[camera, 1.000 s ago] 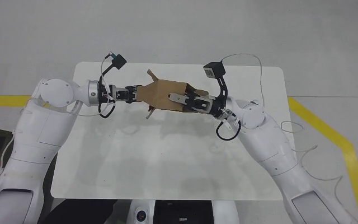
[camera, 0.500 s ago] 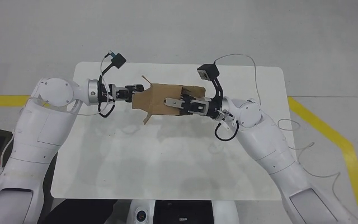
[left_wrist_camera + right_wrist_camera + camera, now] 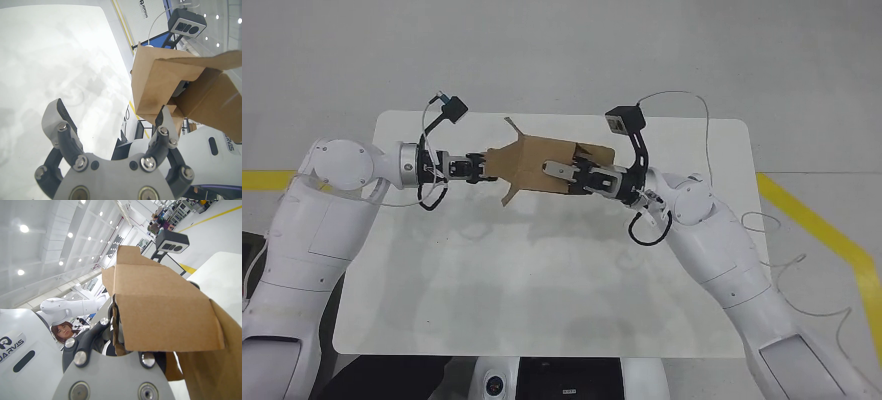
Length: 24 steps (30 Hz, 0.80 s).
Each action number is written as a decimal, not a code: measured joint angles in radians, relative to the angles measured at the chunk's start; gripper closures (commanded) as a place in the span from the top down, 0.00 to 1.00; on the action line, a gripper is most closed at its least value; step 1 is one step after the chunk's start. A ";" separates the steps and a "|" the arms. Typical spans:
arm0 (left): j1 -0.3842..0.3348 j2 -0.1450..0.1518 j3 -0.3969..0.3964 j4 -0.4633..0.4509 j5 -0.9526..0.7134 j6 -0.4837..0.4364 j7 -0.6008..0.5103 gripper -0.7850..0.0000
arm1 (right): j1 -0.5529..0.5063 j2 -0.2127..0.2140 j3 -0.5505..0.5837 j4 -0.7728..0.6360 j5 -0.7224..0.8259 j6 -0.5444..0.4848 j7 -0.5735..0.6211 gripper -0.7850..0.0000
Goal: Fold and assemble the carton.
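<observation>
The left hand (image 3: 111, 105), released, sits at one end of the carton (image 3: 151, 85), the right hand (image 3: 562, 173) grasping the other.

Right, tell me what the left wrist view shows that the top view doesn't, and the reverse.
Left wrist view: the left gripper's jaws spread wide, one fingertip at an edge of the carton. Top view: the right gripper at the carton's opposite end, flaps sticking out on the left gripper's side, the table's whole outline. Both: the brown carton held up above the white table.
</observation>
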 measured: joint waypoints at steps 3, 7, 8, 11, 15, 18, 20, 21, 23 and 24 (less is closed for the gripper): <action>0.001 0.000 0.000 0.009 0.011 0.002 0.006 1.00 | -0.007 0.001 0.021 -0.006 -0.009 -0.012 -0.035 0.00; 0.011 -0.001 0.015 -0.004 0.026 0.000 -0.007 1.00 | -0.019 0.002 0.045 -0.012 -0.033 -0.028 -0.093 0.00; 0.014 -0.001 0.019 -0.011 0.027 0.000 -0.013 1.00 | -0.022 0.001 0.048 -0.014 -0.040 -0.030 -0.106 0.00; 0.020 -0.002 0.027 -0.029 0.028 0.001 -0.026 1.00 | -0.028 -0.002 0.048 -0.018 -0.062 -0.032 -0.136 0.00; 0.021 -0.002 0.026 -0.050 0.014 0.005 -0.038 1.00 | -0.029 -0.008 0.038 -0.014 -0.105 -0.031 -0.169 0.00; 0.022 -0.001 0.020 -0.054 0.004 0.008 -0.039 1.00 | -0.025 -0.012 0.026 -0.008 -0.130 -0.023 -0.173 0.00; 0.023 0.000 0.016 -0.051 -0.002 0.011 -0.039 1.00 | -0.024 -0.013 0.022 -0.004 -0.137 -0.020 -0.172 0.00; 0.024 0.000 0.013 -0.048 -0.005 0.014 -0.040 1.00 | -0.024 -0.014 0.021 -0.001 -0.141 -0.018 -0.169 0.00; 0.024 0.001 0.009 -0.041 -0.009 0.017 -0.040 1.00 | -0.024 -0.014 0.018 0.003 -0.146 -0.011 -0.158 0.00; 0.023 0.001 0.007 -0.036 -0.013 0.020 -0.040 1.00 | -0.023 -0.013 0.016 0.004 -0.144 -0.006 -0.144 0.00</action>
